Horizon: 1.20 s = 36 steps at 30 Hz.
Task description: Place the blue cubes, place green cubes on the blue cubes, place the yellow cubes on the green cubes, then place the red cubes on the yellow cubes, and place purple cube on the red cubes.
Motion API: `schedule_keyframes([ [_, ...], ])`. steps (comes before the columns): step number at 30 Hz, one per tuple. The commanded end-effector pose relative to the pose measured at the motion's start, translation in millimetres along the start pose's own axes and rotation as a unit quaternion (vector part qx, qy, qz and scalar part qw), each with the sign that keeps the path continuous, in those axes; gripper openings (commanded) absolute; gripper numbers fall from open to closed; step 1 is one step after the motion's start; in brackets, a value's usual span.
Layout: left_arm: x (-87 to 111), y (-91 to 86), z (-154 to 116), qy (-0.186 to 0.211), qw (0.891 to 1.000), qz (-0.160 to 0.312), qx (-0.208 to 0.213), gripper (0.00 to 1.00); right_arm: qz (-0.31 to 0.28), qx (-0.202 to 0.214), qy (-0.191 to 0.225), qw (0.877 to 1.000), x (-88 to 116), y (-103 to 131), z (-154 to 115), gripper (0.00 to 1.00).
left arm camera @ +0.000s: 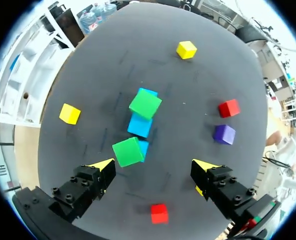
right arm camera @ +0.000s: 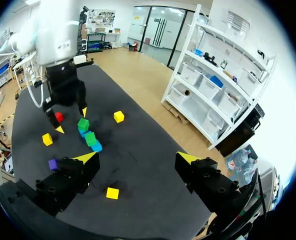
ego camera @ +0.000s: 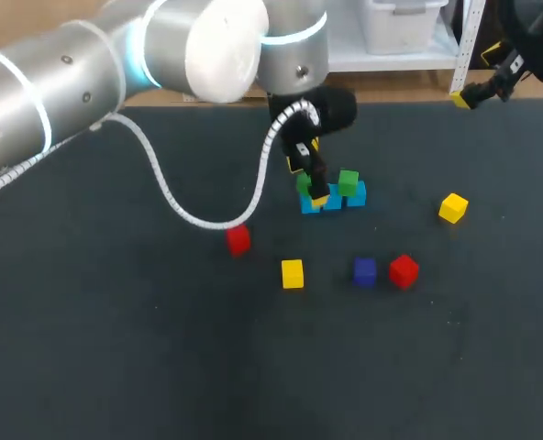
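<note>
A short row of blue cubes (ego camera: 356, 194) (left arm camera: 139, 125) lies mid-table. One green cube (ego camera: 348, 181) (left arm camera: 145, 104) rests on its right end. A second green cube (left arm camera: 127, 151) sits askew at the left end, partly off its blue cube. My left gripper (ego camera: 315, 183) (left arm camera: 154, 167) hangs open just above this second green cube, holding nothing. Loose on the table are yellow cubes (ego camera: 453, 208) (ego camera: 293, 273) (left arm camera: 70, 113), red cubes (ego camera: 238, 240) (ego camera: 404, 270) and a purple cube (ego camera: 364, 270) (left arm camera: 224, 134). My right gripper (ego camera: 478, 92) (right arm camera: 138, 157) stays open and empty, high over the far right corner.
The left arm's white cable (ego camera: 184, 213) loops down over the table left of the stack. The dark mat (ego camera: 116, 348) is bare along the front and left. In the head view my left arm hides the third yellow cube behind the stack.
</note>
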<state>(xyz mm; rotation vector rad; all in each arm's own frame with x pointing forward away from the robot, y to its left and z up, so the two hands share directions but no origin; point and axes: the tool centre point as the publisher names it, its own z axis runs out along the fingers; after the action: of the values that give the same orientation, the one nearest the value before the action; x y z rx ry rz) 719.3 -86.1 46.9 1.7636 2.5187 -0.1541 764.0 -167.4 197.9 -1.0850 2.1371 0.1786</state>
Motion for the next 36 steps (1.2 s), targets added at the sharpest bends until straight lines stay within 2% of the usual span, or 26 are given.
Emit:
schedule_keyframes([
  [1,4.0,0.3,7.1,-0.028,0.998,-0.012,-0.063,1.00,0.000,0.000,0.000,1.000,-0.1,0.0,0.0,1.00],
  [9,0.7,12.0,5.1,-0.026,0.997,-0.026,-0.068,1.00,0.000,0.000,0.000,1.000,-0.1,0.0,0.0,1.00],
  [15,-0.9,16.2,12.3,-0.009,0.998,-0.039,-0.053,1.00,0.000,0.000,0.000,1.000,-0.1,0.0,0.0,1.00],
  [22,-6.4,18.0,13.2,-0.023,0.998,-0.052,-0.042,1.00,0.000,0.000,0.000,1.000,-0.1,0.0,0.0,1.00],
  [32,-8.0,27.1,22.0,-0.017,0.997,-0.059,-0.049,1.00,0.000,0.000,0.000,1.000,-0.1,0.0,0.0,1.00],
  [36,-10.4,27.7,19.0,-0.019,0.997,-0.059,-0.055,0.86,0.000,0.000,0.000,1.000,-0.1,0.0,0.0,1.00],
])
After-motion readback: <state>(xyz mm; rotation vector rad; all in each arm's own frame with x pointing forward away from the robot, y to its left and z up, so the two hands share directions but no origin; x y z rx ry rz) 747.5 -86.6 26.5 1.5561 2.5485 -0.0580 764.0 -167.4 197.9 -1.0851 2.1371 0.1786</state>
